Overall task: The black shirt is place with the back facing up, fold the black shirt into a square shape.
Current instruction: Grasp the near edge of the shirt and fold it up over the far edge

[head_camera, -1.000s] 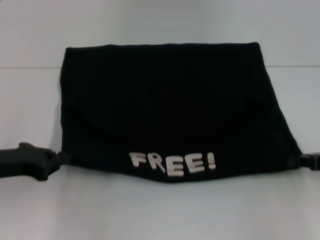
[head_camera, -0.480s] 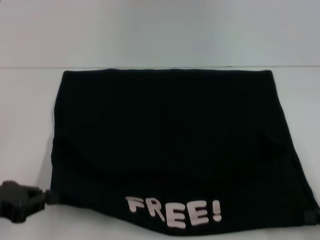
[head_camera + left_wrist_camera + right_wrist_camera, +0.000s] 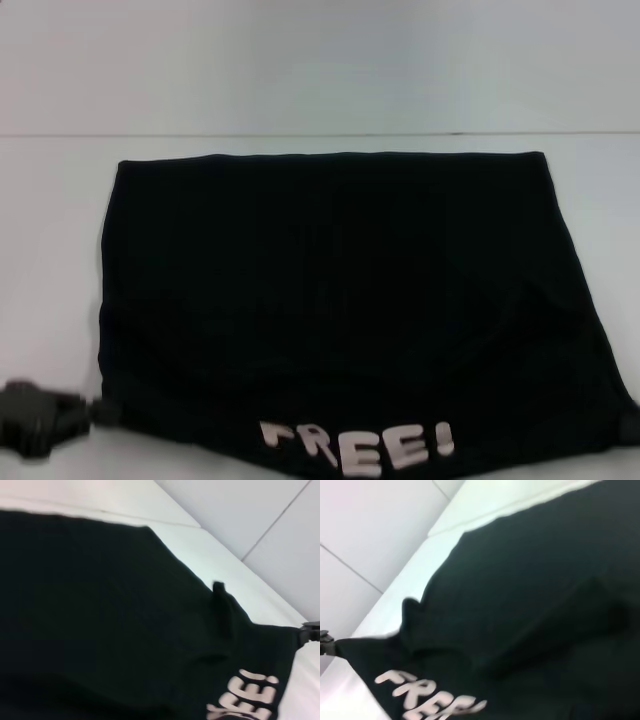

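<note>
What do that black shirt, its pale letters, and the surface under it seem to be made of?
The large plain black shirt looks like soft matte knit fabric: it sags and creases, without shine. Its chunky whitish "FREE!" lettering looks like a flat print, perhaps vinyl or ink; I can't say which. The white table appears smooth and hard, possibly laminate, faintly glossy.

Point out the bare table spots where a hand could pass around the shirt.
Bare table lies beyond the black shirt's far edge, and in strips along its left and right sides. The near edge is crowded: the left gripper pinches the near left corner, the right gripper sits at the near right corner, and the shirt runs to the frame bottom.
</note>
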